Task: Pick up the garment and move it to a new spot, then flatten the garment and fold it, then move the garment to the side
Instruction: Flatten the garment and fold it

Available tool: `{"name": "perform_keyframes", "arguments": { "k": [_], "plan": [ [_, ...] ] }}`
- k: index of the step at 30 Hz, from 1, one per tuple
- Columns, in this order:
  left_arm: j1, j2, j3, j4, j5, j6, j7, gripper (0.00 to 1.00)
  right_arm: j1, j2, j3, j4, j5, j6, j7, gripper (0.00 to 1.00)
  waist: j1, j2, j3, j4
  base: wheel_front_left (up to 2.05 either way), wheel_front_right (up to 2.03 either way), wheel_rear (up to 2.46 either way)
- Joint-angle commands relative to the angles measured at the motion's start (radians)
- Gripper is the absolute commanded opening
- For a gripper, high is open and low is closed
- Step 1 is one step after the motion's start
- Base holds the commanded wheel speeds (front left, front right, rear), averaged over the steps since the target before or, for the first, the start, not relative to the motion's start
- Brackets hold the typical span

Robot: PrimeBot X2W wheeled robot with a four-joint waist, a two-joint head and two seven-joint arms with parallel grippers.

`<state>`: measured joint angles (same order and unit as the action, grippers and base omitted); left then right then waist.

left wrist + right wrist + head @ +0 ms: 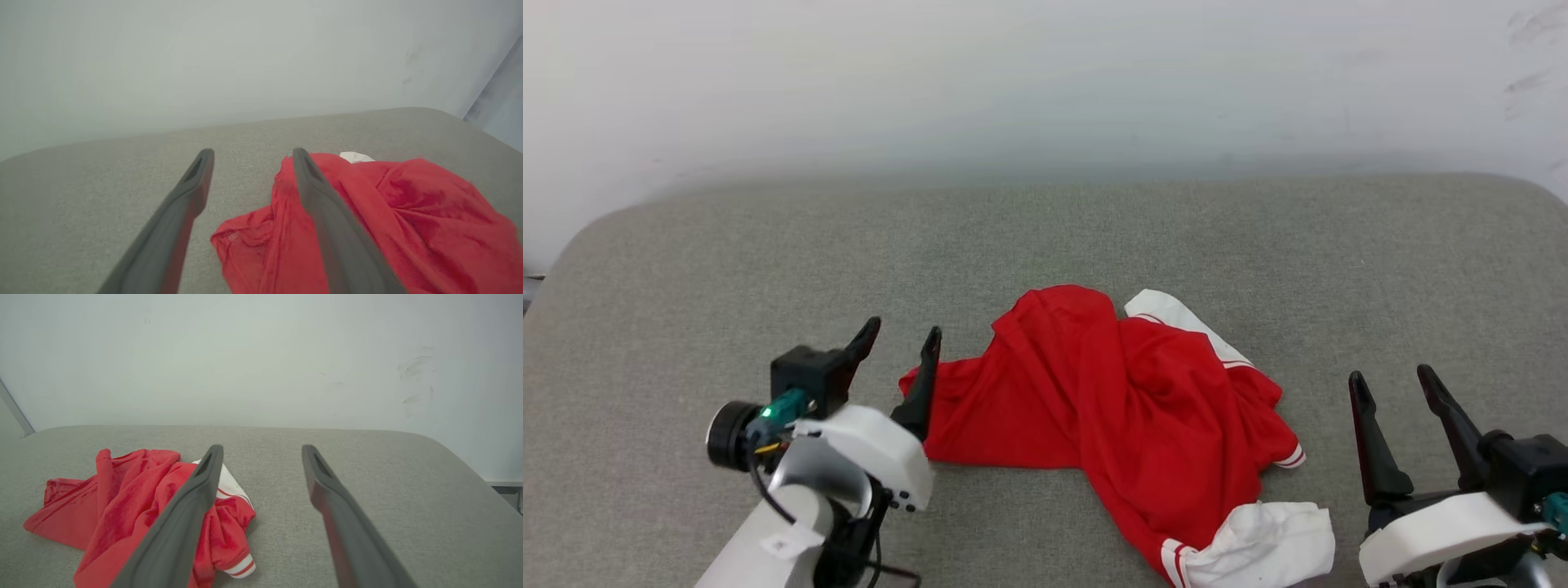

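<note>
Beside left pincer [903,328] — garment [1111,392]; crumpled

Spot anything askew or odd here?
The garment lies crumpled in a heap on the grey cushion, not flat: red body bunched in folds, one white sleeve twisted at the near edge, another poking out behind. Dark scuff marks on the wall. The left gripper and right gripper stand open, empty.
</note>
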<state>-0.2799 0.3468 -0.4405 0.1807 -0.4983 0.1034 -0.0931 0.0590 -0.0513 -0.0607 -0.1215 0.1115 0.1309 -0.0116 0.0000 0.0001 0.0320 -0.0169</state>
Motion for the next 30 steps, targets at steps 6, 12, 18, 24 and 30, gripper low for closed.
{"name": "perform_keyframes", "arguments": {
  "k": [6, 12, 18, 24, 30],
  "plan": [
    [-0.171, -0.006, -0.047, 0.074, -0.034, -0.077, 0.177, 1.0, -0.046, 0.001, 0.008, -0.017, -0.012, 0.0, 0.005, 1.0, 0.0, -0.0001, 0.102, -0.047, 0.0, 0.0, 0.0],
    [-0.289, 0.015, -0.093, 0.165, -0.069, -0.15, 0.379, 1.0, -0.076, 0.001, 0.004, -0.006, -0.002, 0.0, -0.012, 1.0, 0.0, -0.0001, 0.18, -0.09, 0.0, 0.0, 0.0],
    [-0.357, 0.038, -0.136, 0.247, -0.095, -0.192, 0.538, 1.0, -0.105, 0.001, 0.012, 0.015, 0.007, 0.0, -0.036, 1.0, 0.0, -0.0001, 0.235, -0.119, 0.0, 0.0, 0.0],
    [-0.368, 0.04, -0.179, 0.338, -0.116, -0.208, 0.659, 1.0, -0.124, 0.001, 0.014, 0.035, 0.011, 0.0, -0.054, 1.0, 0.0, -0.0001, 0.261, -0.127, 0.0, 0.0, 0.0],
    [-0.339, 0.019, -0.197, 0.389, -0.159, -0.218, 0.701, 0.0, -0.138, 0.001, 0.011, 0.053, 0.013, 0.0, -0.063, 1.0, 0.0, -0.0001, 0.266, -0.122, 0.0, 0.0, 0.0]
  ]
}}
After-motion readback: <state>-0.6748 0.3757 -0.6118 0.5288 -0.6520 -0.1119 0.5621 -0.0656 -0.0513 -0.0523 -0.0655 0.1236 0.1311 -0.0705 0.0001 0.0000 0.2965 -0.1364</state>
